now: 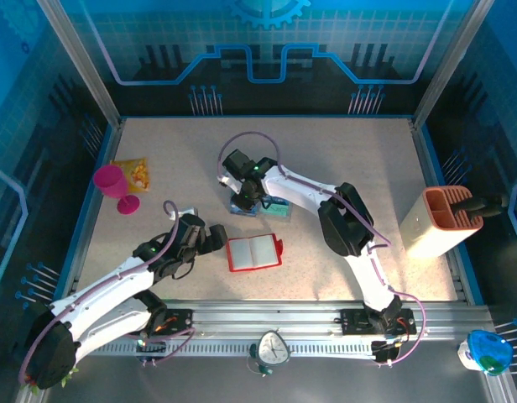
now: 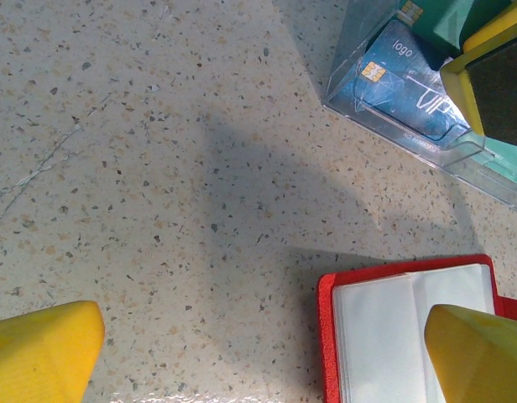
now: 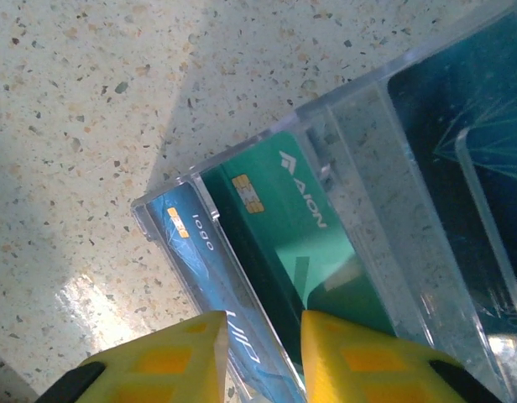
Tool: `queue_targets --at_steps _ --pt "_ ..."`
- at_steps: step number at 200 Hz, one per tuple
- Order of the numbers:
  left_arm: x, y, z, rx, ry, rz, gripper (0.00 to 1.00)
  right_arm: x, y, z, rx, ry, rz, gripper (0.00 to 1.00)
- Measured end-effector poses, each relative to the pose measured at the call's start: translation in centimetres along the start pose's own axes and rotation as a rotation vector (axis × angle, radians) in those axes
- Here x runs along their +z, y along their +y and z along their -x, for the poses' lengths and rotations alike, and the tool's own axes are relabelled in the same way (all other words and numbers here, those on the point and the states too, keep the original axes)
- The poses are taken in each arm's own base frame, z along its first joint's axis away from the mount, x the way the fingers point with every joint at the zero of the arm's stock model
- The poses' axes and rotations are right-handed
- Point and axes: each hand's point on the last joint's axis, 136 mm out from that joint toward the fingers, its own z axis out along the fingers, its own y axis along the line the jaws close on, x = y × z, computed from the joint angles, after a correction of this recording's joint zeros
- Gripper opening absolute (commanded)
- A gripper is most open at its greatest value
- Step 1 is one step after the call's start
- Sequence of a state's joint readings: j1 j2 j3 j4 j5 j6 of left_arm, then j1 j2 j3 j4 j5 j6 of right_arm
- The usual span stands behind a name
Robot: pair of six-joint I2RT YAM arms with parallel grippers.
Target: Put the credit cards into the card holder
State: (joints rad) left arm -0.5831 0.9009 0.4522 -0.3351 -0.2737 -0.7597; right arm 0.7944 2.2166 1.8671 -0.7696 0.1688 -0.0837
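The red card holder lies open on the table, its clear sleeves facing up. My left gripper hovers open just left of it; its right finger is over the holder's page and nothing is between the fingers. The credit cards stand in a clear plastic stand: a blue card in front and a teal-green card behind it. My right gripper is down on the stand, narrowly open. Its yellow fingers straddle the blue card's top edge and the clear divider.
A pink goblet and a yellow-orange packet sit at the left. An orange-brown slotted organizer stands at the right edge. A further dark blue card sits in the stand's rear slot. Bare speckled tabletop lies left of the holder.
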Motion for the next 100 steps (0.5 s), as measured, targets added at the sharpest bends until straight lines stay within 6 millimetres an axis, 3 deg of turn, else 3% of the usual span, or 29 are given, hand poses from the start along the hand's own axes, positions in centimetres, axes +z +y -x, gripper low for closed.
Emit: queue_targets --at_steps 100 --pt "0.04 0.19 0.26 -0.01 -0.006 0.004 0.99 0.39 0.27 0.28 -0.024 0.002 0.001 0.09"
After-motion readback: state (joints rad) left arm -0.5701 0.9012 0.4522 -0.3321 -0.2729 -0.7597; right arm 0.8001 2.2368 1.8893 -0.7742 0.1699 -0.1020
